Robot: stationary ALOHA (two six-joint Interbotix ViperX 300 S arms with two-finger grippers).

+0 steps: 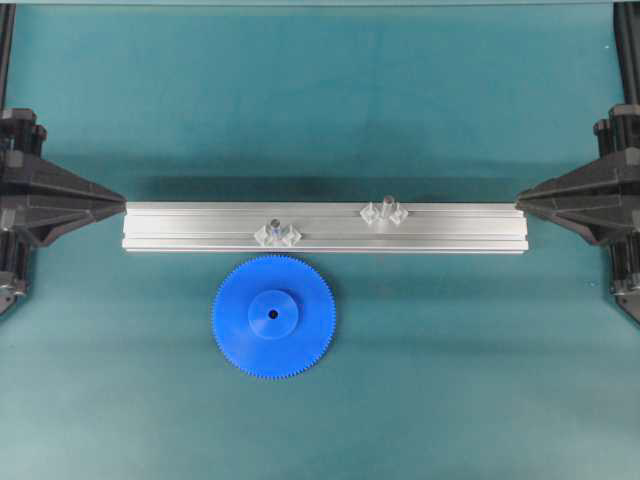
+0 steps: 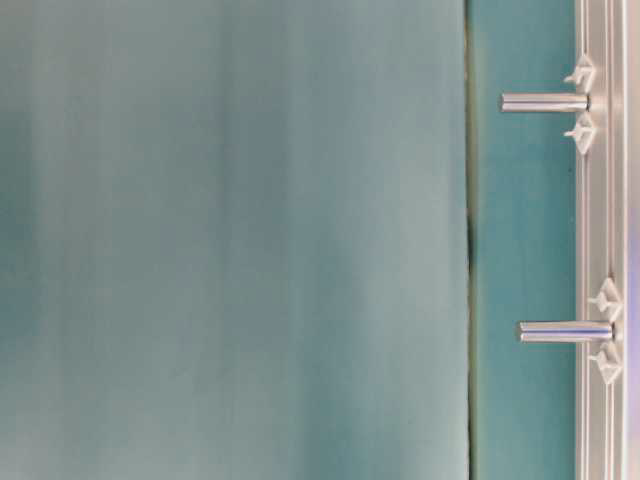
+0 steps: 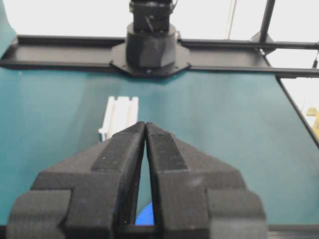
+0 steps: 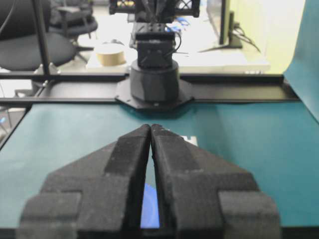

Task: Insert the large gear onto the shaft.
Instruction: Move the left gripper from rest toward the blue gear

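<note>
1. Large gear [image 1: 273, 316]: bright-blue toothed disc with a raised round hub and a small dark centre hole. It lay flat on the teal table cover [image 1: 450, 380], just in front of the aluminium rail [image 1: 325, 227], left of centre in the overhead view and apart from both grippers. A sliver of blue [image 3: 145, 217] showed low between the left gripper's fingers in the left wrist view, and another [image 4: 149, 206] likewise in the right wrist view.
2. Aluminium rail: a slotted silver bar lying crosswise between the two arms, carrying two clear mounts.
3. Shaft [image 1: 386, 207]: grey metal pin upright on the right-hand clear mount. In the table-level view, which appeared turned on its side, two pins [image 2: 543, 102] [image 2: 563, 331] stood out from the rail; which one was the shaft could not be told with confidence there.
4. Second pin [image 1: 271, 226]: on the left clear mount, nearest the gear, appearing shorter from above.
5. Left gripper [image 3: 145, 127]: black fingers pressed together at the tips, nothing held, poised at the rail's left end.
6. Right gripper [image 4: 150, 128]: fingers likewise meeting at the tips, nothing held, at the rail's right end.
</note>
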